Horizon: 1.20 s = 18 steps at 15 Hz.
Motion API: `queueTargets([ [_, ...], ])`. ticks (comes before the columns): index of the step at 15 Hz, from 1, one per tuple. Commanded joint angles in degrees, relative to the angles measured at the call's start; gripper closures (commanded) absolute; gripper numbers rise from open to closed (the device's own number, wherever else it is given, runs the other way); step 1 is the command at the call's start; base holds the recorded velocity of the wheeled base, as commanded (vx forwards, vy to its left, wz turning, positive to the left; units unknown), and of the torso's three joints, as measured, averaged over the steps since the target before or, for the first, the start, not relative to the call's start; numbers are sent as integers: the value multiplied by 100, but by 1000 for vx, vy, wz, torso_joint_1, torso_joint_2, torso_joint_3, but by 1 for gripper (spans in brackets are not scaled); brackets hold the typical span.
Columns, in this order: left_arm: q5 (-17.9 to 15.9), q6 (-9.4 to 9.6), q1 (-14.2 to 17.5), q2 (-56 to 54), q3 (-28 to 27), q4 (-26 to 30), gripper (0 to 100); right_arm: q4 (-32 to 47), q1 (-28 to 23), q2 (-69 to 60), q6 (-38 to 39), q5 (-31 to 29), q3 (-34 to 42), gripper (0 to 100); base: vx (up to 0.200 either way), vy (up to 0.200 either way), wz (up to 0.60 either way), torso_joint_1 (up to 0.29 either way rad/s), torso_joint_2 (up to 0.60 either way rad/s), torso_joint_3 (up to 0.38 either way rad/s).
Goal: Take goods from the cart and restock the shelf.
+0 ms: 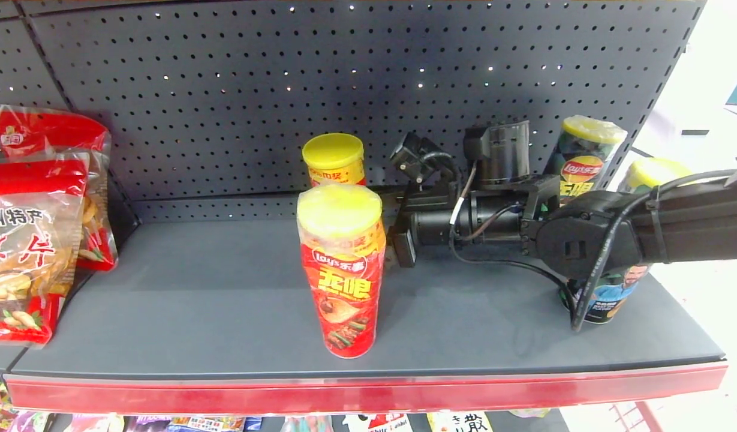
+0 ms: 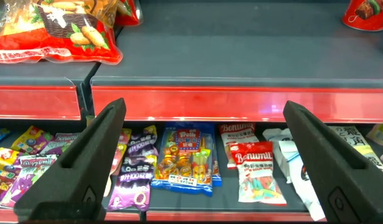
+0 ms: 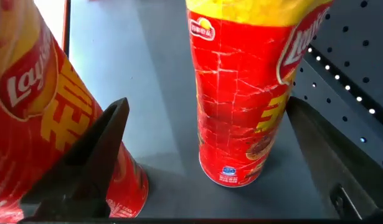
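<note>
1. Right tool (image 3: pixel 205 109): released. My two fingers are spread, and the rear red can (image 1: pixel 334 159) stands between them, upright on the shelf (image 1: pixel 224 312) close to the pegboard (image 1: pixel 224 90). One finger is plainly clear of the can. I cannot tell whether the other touches it.
2. Governing relation: the rear red can lies straight ahead of the right tool. Its long axis is vertical, while the tool lies level and enters from the right of the head frame. My right arm is the nearer one.
3. Front red can (image 1: pixel 341 270): upright at the centre of the head frame, nearer the red lip (image 1: pixel 368 393), and just beside one finger of the right tool.
4. Left tool (image 2: pixel 203 109): released and empty, held in front of the red lip, above the sweet bags (image 2: pixel 185 158) on the lower shelf.
5. Shelf contents: snack bags (image 1: pixel 38 222) at the left edge of the head frame, and dark cans (image 1: pixel 584 159) at the right, partly behind my right arm.
6. Judgement: the rear red can looks set in place. The next move calls for a straight retreat toward frame right, because sideways drift could tip the front red can.
</note>
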Motion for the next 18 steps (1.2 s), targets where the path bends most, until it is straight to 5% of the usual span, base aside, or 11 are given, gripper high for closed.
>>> queueTargets([
  [1,3,-2,1,2,1,2,0,-1,-7,7,0,5,14,0,0,0,0,0,0,0],
  [18,3,-2,1,2,1,2,0,-1,-376,798,-26,-48,-892,0,0,0,0,0,0,0],
])
